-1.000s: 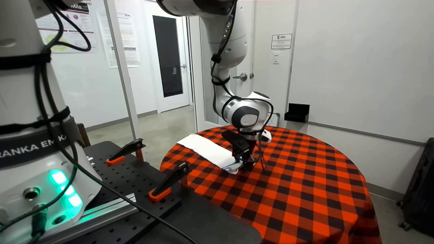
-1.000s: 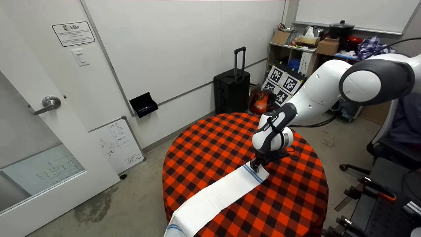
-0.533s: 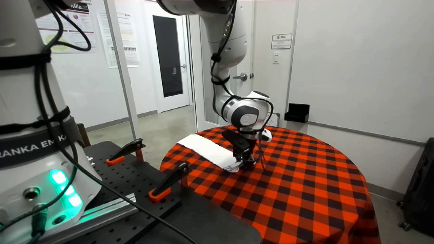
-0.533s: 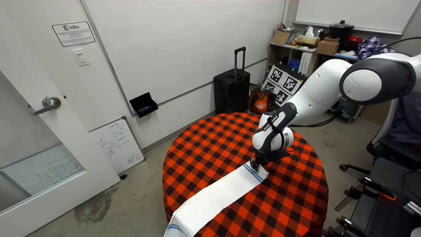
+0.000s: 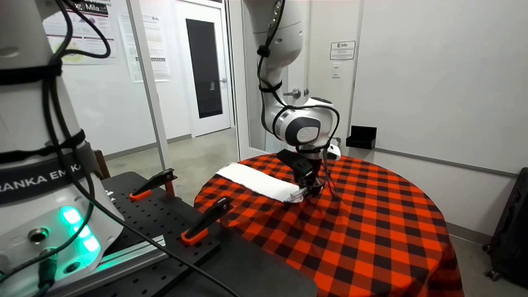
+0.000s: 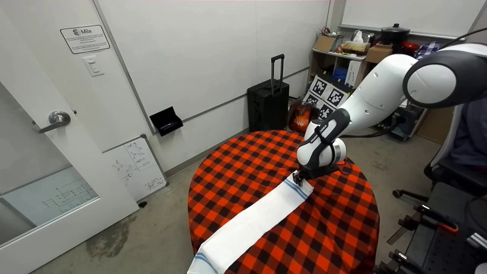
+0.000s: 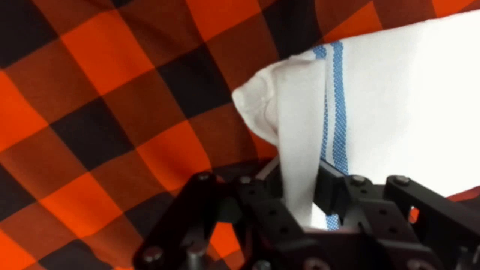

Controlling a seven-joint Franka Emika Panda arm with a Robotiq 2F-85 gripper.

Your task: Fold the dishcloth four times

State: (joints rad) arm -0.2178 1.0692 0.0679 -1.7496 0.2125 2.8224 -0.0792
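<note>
The dishcloth [image 6: 253, 224] is a long white strip with blue stripes near both ends. It lies across the tablecloth and also shows in an exterior view [image 5: 258, 181]. My gripper [image 6: 299, 179] is at its striped end, low over the table; it also shows there in an exterior view [image 5: 308, 190]. In the wrist view the gripper [image 7: 300, 165] is shut on the dishcloth [image 7: 378, 108]: a raised white fold stands between the two fingers, with a crumpled corner beside it. The far end of the dishcloth runs out of an exterior view at the bottom.
The red-and-black checked tablecloth [image 5: 371, 231] covers a round table and is wrinkled near the gripper; whether it is pinched too, I cannot tell. Clamps [image 5: 206, 220] stand on the black robot base. A black suitcase [image 6: 268, 106] stands by the wall beyond the table.
The gripper has risen slightly and moved away from the robot base, drawing the dishcloth's striped end with it. The tablecloth, smooth before, now shows folds near the gripper.
</note>
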